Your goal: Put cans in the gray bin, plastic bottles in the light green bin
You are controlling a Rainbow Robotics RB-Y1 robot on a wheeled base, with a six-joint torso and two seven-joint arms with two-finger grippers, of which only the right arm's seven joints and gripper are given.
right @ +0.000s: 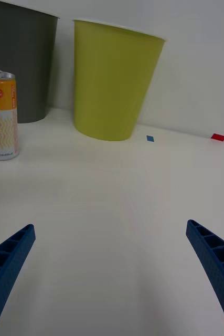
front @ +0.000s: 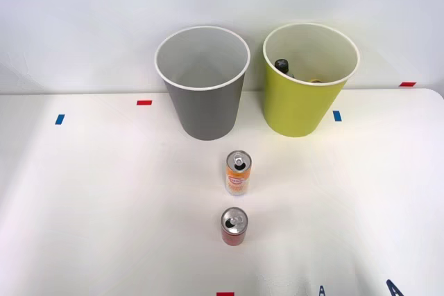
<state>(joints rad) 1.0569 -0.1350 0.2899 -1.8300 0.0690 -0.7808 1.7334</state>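
Two cans, orange-and-white (front: 238,173) and red (front: 233,226), before two bins; hand (right: 112,273) wide open, empty.

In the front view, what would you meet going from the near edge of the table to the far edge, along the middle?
Red can → orange-and-white can → gray bin, with the light green bin beside it at about the same depth.

Red (front: 144,102) and blue tape marks (front: 337,116) dot the white table (front: 83,192).
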